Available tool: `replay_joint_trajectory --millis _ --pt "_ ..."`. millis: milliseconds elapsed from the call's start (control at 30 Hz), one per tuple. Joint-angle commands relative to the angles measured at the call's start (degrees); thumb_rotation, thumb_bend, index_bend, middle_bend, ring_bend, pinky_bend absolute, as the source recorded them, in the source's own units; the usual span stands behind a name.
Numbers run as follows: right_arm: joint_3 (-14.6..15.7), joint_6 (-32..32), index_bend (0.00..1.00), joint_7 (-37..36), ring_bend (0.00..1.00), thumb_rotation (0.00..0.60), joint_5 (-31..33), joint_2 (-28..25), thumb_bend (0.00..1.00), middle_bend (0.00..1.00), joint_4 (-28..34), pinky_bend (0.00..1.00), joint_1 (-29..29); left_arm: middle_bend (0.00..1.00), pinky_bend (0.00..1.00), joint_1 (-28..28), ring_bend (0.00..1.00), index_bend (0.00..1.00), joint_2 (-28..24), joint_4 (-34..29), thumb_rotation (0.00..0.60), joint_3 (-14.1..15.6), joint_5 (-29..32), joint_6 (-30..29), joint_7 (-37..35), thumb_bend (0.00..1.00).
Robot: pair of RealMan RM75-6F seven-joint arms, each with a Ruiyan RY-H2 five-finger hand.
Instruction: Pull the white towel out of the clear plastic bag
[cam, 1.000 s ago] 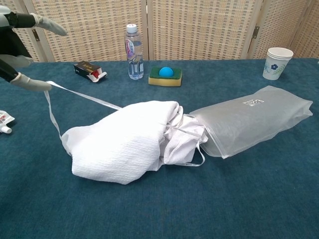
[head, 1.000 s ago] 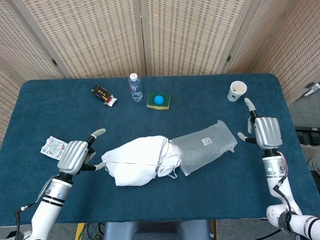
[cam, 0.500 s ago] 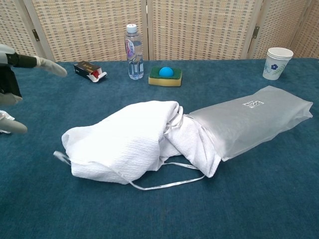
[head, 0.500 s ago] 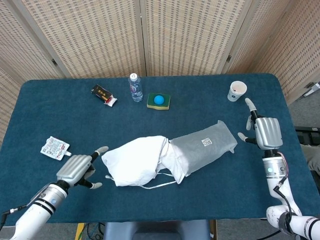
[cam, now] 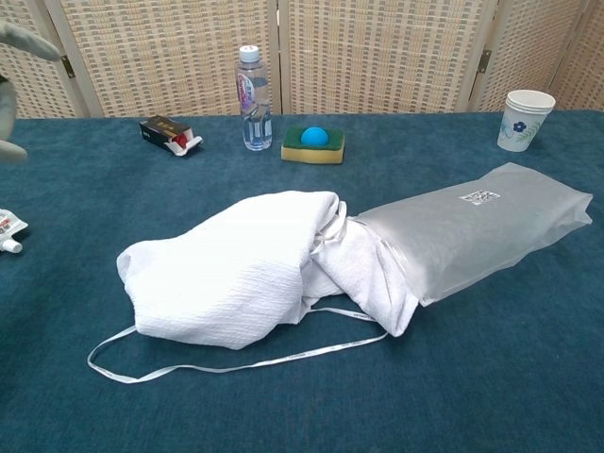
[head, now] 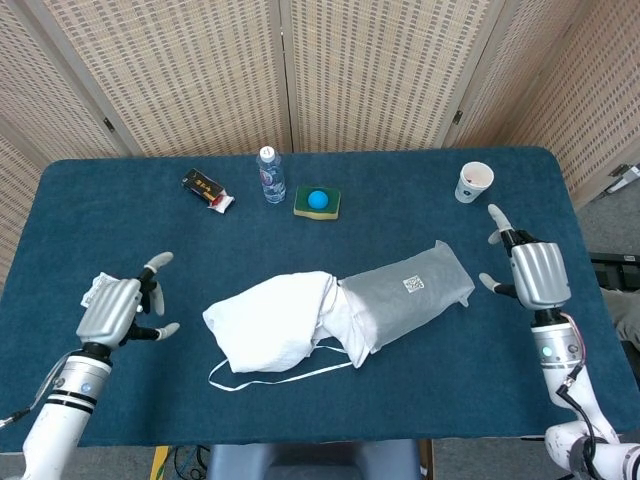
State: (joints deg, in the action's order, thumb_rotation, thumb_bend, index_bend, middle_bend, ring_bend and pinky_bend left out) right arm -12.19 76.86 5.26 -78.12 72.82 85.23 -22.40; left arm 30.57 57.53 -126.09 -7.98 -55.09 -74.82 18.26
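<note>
A: From the head view, the towel (head: pixel 285 330) lies mid-frame, its right end inside the bag (head: pixel 410 290). The left hand (head: pixel 115 308), lower left, and right hand (head: pixel 535 272), far right, are both released, holding nothing.

B: In the chest view, a loose strap (cam: pixel 236 359) trails along the bottom. Pull on that alone and the bag could simply slide along with the towel, since nothing pins it.

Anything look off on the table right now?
The white towel is only partly out: its end is still tucked in the clear plastic bag. Its thin white strap trails loose across the blue table. Neither hand holds it.
</note>
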Motion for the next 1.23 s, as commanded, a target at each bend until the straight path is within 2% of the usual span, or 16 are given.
replay_joint_trajectory --millis 33,167,267,467,600,933,1233 --pt "2.09 2.01 0.10 0.30 0.36 0.600 -2.70 -1.97 0.00 0.35 1.19 0.58 1.82 0.45 0.70 -5.21 0.46 0.14 3.52 4.85 0.600 1.87 -7.72 -8.77 2.37 0.00" --pt "4.18 4.19 0.11 -0.27 0.33 0.600 -4.92 -4.05 0.00 0.35 2.42 0.53 4.20 0.38 0.60 -8.64 0.38 0.17 2.21 7.92 0.600 3.55 -13.65 -11.89 -0.57 0.00" --pt "5.50 6.24 0.11 -0.64 0.32 0.600 -5.87 -5.63 0.00 0.34 2.98 0.50 6.42 0.37 0.57 -11.08 0.36 0.19 1.27 9.91 0.600 4.70 -15.80 -13.16 -3.06 0.00" --pt "7.73 9.17 0.13 -2.34 0.32 0.600 -5.46 -9.01 0.00 0.34 4.33 0.50 11.20 0.36 0.55 -14.90 0.36 0.23 0.70 13.85 0.600 6.65 -19.53 -14.52 -7.06 0.00" --pt "8.86 10.78 0.14 -3.82 0.32 0.600 -5.66 -10.17 0.00 0.34 3.95 0.50 13.75 0.36 0.55 -16.81 0.36 0.26 1.85 17.55 0.600 7.46 -23.54 -16.48 -7.05 0.00" --pt "9.68 14.06 0.15 -7.86 0.32 0.600 -6.33 -10.58 0.00 0.34 2.04 0.48 17.87 0.36 0.55 -18.83 0.36 0.27 1.64 18.72 0.600 7.58 -25.69 -16.04 -5.79 0.00" --pt "9.04 13.21 0.15 -9.25 0.32 0.600 -6.53 -10.15 0.00 0.34 1.62 0.47 18.16 0.36 0.55 -18.97 0.36 0.28 2.83 19.57 0.600 7.03 -28.95 -15.40 -3.17 0.00"
